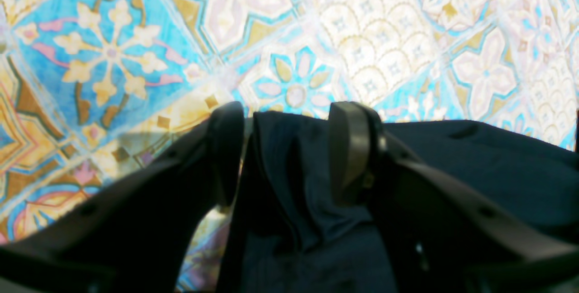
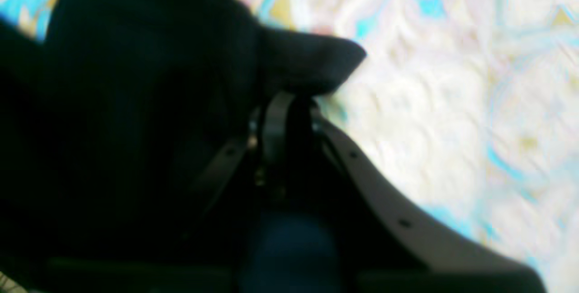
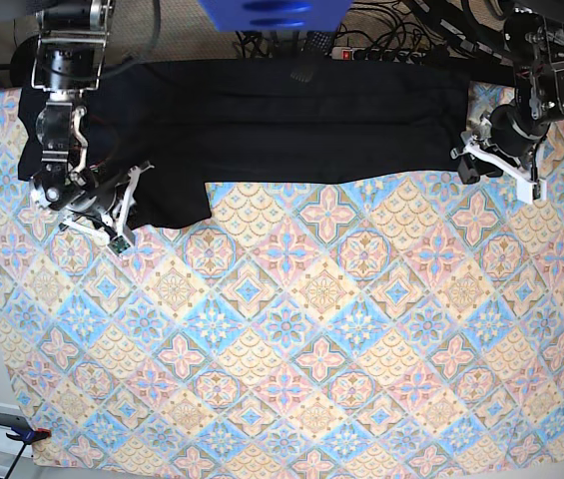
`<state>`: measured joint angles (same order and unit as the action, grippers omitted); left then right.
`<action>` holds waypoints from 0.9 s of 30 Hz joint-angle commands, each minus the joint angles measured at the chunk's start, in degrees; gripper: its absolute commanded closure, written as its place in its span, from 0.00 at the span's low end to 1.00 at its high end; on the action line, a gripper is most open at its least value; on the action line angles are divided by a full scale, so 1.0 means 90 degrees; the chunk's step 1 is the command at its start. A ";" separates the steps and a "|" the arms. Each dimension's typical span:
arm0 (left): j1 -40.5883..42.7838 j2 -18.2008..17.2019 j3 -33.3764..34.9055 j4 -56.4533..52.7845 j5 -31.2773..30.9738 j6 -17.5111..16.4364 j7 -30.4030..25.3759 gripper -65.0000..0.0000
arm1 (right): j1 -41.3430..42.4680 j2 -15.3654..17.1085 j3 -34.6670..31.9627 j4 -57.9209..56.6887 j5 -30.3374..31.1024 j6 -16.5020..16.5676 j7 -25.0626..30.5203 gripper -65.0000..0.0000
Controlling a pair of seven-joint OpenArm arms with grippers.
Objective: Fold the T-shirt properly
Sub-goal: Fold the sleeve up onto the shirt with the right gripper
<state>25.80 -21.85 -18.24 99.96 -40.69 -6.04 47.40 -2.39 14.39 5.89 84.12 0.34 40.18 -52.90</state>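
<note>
1. The T-shirt [image 3: 262, 125] lies as a long black band across the far edge of the bench [image 3: 291, 329], which is covered in a patterned cloth. A sleeve or corner flap hangs lower at the base view's left end.
2. Progress, judged from how it lies: the garment looks folded lengthwise at least once, since lengthwise crease lines run along the band. It is not yet a compact packet. Crosswise folds from the ends appear to remain.
3. Right gripper [image 2: 289, 103]: fingers pressed together on a fold of the black cloth near the flap at the base view's left end. The wrist view is blurred, but cloth sits in the pinch and a small flap pokes out beyond it.
4. Left gripper [image 1: 287, 148]: fingers partly open, straddling the shirt's edge at the base view's right end. Cloth bunches between them; I cannot tell if either finger touches it. Not gripping yet.
5. Edges: the band's near edge runs straight for most of its length and steps down at the flap. The far edge sits close to the bench's rear edge and the cables [image 3: 381, 45] beyond it.
6. Room: the whole near part of the bench is open, so folding toward the front or centre looks unobstructed.
</note>
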 commanded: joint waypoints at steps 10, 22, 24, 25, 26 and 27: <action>-0.0020 -0.0088 -0.0049 0.0082 -0.0036 -0.0027 -0.0075 0.54 | -0.1624 0.0076 0.0630 0.2390 0.0065 -0.0020 -0.0583 0.92; -0.0020 -0.0088 -0.0059 0.0082 0.0003 -0.0027 -0.0075 0.54 | -0.3334 0.0086 0.0855 0.3044 0.0065 -0.0020 -0.0544 0.92; -0.0020 -0.0098 -0.0059 0.0082 0.0003 -0.0027 -0.0075 0.54 | -0.3382 0.0086 0.0845 0.3044 0.0065 -0.0020 -0.0544 0.92; -0.0020 -0.0107 -0.0059 0.0082 0.0013 -0.0027 -0.0075 0.54 | -0.3382 0.0086 0.0835 0.3025 0.0065 -0.0020 -0.0554 0.92; -0.0020 -0.0117 -0.0059 0.0082 0.0013 -0.0027 -0.0075 0.54 | -0.3382 0.0086 0.0825 0.3015 0.0065 -0.0020 -0.0544 0.92; 0.0000 -0.0127 -0.0059 0.0082 0.0023 -0.0027 -0.0075 0.54 | -0.3353 0.0086 0.0816 0.3015 0.0065 -0.0020 -0.0544 0.92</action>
<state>25.74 -22.11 -18.26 99.96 -40.29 -6.07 47.37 -32.34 14.46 13.02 110.56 0.67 40.25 -58.19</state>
